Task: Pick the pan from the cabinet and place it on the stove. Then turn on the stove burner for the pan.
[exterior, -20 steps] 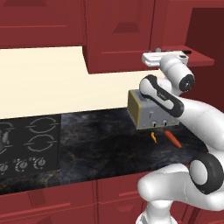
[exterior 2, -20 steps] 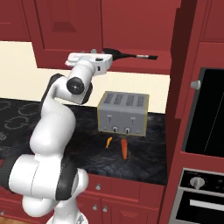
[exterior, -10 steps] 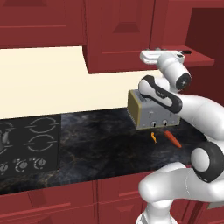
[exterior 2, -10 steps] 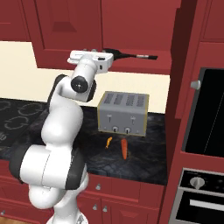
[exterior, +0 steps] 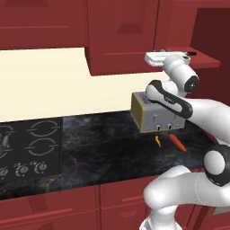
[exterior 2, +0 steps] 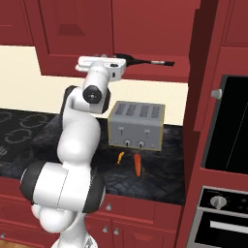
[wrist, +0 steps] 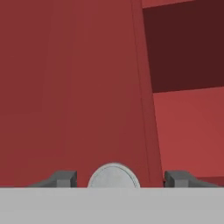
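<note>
While the arm reaches up to the cabinet (exterior 2: pixel 145 29), I see the gripper (wrist: pixel 117 178) with its 2 dark tips standing wide on either side of a round, matte silver knob (wrist: pixel 114 176), not closed on it. The door panel is smooth dark red wood. The pan (exterior 2: pixel 145 61) lies on the red inner shelf, thin handle out. Below, a boxy grey 4-slot toaster (exterior 2: pixel 136 126) sits on the marbled surface (exterior: pixel 103 139); the flat black stove (exterior: pixel 31 148) shows grey rings. No writing is legible.
</note>
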